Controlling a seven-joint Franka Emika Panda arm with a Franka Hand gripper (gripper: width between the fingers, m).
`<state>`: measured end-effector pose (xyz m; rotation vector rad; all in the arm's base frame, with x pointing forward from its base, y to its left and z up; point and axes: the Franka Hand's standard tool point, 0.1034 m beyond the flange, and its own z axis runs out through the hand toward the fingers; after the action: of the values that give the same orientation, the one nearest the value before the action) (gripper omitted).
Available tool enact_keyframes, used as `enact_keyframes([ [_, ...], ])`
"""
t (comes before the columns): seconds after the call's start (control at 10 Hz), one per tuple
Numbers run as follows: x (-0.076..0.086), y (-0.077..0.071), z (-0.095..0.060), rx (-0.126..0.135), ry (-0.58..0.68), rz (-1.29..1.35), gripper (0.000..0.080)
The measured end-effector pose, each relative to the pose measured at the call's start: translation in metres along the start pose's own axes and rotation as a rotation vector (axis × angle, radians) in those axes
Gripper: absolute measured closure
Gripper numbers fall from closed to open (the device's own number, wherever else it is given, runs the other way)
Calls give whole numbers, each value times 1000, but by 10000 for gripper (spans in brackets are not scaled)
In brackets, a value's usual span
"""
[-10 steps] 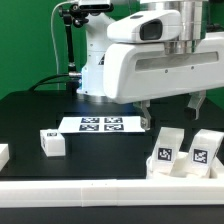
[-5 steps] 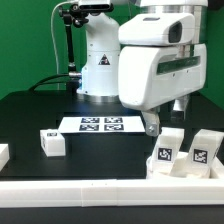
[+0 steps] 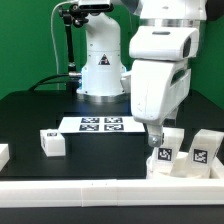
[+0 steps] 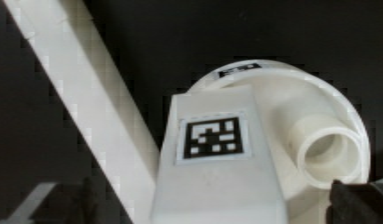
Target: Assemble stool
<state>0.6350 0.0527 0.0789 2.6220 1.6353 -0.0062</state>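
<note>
1. The pincer hangs directly over the near leg. In the exterior view this leg lies at about 4 o'clock from the marker board, close to the border rail.
2. Pincer state, from the wrist view: spread. One dark fingertip shows on each side of the near leg, with no contact visible. Nothing is pinched.
3. The near leg stands in the white seat with a marker tag facing the wrist camera. Its peg end is hidden in the seat. The border rail runs just beside it.
4. Other parts in the exterior view:
   - The second leg is just beside the near leg, at its 3 o'clock.
   - The third leg is well apart, at about 8 o'clock from the marker board.
   - A white piece is cut off by the frame edge, at 9 o'clock from the third leg. I cannot tell what it is.
5. The disc seat can be seen behind the near leg in the wrist view.
6. Progress (judgement): well under way.
   - Two legs stand in the seat, and only the third is separate on the surface.
   - The step in hand looks like a fresh grip on a leg to screw it into the seat, with the squeeze not yet made.
   - Still to do: finish screwing this leg into the seat, then fit the third leg.
</note>
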Motion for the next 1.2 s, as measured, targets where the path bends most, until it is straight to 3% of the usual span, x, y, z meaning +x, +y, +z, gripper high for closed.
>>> enact_keyframes([
  [0.3, -1, 0, 1, 1, -1, 22, 188],
  [0.4, -1, 0, 1, 1, -1, 42, 367],
  [0.5, -1, 1, 1, 1, -1, 54, 367],
  [0.6, -1, 0, 1, 1, 0, 121, 455],
  [1.2, -3, 2, 1, 13, 12, 620, 455],
])
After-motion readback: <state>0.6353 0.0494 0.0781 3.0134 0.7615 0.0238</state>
